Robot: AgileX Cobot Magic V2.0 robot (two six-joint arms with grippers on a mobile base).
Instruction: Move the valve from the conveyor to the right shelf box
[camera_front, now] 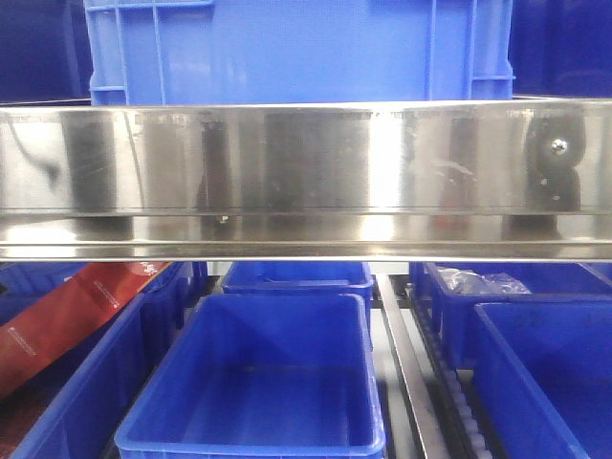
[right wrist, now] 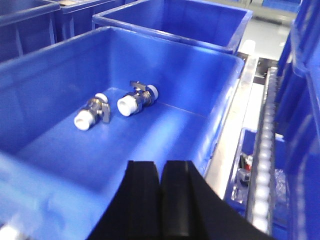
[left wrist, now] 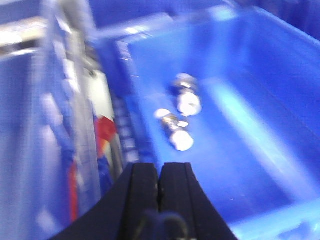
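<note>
Closed right gripper point(right wrist: 160, 200), 2 valves point(right wrist: 138, 100) in blue box point(right wrist: 45, 165)

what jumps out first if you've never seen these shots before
In the right wrist view, two silver valves with white ends, one beside the other, lie close together on the floor of a deep blue box, just ahead of the shut right end effector. The front view is dominated by a shiny steel shelf rail running straight across, with a red packet in a bin at lower left.
</note>
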